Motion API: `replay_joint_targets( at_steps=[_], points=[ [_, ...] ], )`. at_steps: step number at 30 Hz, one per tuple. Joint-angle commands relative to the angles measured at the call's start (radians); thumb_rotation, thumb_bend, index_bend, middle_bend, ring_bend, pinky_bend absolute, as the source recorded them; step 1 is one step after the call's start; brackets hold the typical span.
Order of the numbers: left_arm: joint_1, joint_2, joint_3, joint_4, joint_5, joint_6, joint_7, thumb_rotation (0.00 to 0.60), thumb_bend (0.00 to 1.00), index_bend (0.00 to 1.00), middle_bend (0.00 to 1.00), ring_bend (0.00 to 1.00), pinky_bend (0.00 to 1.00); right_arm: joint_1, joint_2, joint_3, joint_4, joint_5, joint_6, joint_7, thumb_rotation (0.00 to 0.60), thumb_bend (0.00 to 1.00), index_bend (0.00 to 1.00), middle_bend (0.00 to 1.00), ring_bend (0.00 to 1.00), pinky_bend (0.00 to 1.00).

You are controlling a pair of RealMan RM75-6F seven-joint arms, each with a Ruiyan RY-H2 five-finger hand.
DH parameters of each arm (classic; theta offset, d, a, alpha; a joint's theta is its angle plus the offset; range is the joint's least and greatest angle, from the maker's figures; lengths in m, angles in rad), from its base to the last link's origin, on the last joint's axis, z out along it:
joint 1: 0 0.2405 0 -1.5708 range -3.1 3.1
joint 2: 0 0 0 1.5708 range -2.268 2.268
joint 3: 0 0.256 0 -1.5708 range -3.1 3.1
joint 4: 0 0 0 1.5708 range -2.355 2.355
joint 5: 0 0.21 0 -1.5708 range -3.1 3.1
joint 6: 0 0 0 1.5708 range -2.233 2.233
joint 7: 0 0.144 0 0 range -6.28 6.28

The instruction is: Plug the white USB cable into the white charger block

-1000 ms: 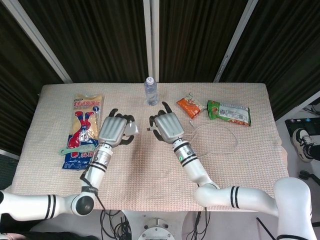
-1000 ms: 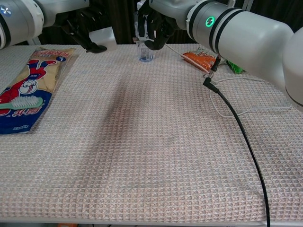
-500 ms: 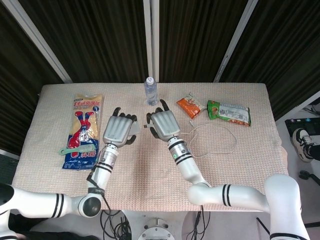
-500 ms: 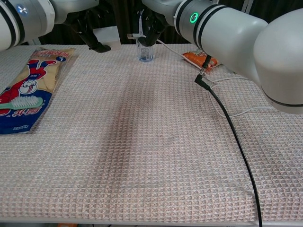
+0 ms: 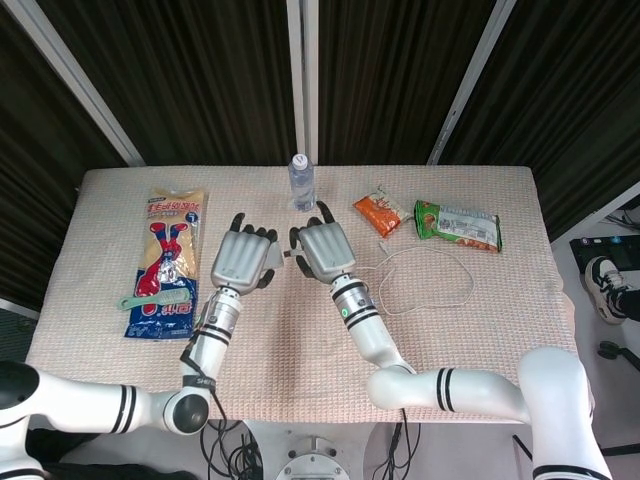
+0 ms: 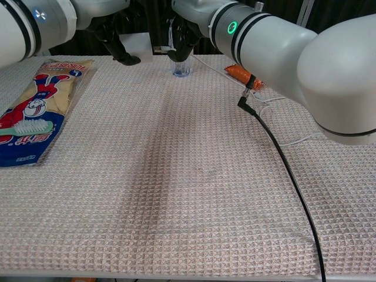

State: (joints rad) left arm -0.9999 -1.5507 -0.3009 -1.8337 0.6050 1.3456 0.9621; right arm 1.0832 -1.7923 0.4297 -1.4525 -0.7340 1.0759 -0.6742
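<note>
A: Dark slatted panels close off the back, and below them our desk (image 5: pixel 470 330) wears its pink waffle cloth. From the head view, what do we have?

B: Our left hand (image 5: pixel 240 262) grips the white charger block (image 5: pixel 268 258), which peeks out at its right edge. Our right hand (image 5: pixel 322 250) pinches the plug end of the white USB cable (image 5: pixel 440 262), whose loop trails right across the cloth. Behind stand a water bottle (image 5: pixel 301 181), an orange snack packet (image 5: pixel 377 213) and a green snack packet (image 5: pixel 457 224); a food bag with a green brush on top lies far left.

A: What has changed?

B: Over the last second both hands have slid toward each other, and the gap between plug and block has closed to a sliver. We judge that we're at final alignment, with insertion not yet made.

A: And the chest view?

B: There the left hand (image 6: pixel 120 41) shows dark fingers curled beside the block (image 6: pixel 140 46), which faces right. The right hand (image 6: pixel 183 36) hangs in front of the bottle (image 6: pixel 181 69), fingers pressed on the thin white plug. The cable (image 6: pixel 294 141) runs off behind our forearm. A black lead dangles from that arm.

A: Risk?

B: We cannot tell whether plug and port are level; any tilt would likely jam it.
</note>
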Motion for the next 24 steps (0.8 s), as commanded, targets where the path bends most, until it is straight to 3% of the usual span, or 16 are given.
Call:
replay_joint_targets(
  at_steps=[1,24],
  points=[
    [-0.003,-0.002,0.003,0.004,-0.001,0.002,0.004,0.56,0.25,0.45,0.51,0.32,0.13,0.003,-0.002,-0.003,0.004,0.002,-0.002,0.006,0.6,0.4,0.63,0.53,0.3,0.0],
    [-0.031,-0.009,0.007,0.015,-0.05,-0.01,0.027,0.576,0.25,0.45,0.51,0.32,0.13,0.028,-0.02,-0.019,0.036,0.004,0.004,0.018,0.6,0.4,0.63,0.53,0.3,0.0]
  ],
)
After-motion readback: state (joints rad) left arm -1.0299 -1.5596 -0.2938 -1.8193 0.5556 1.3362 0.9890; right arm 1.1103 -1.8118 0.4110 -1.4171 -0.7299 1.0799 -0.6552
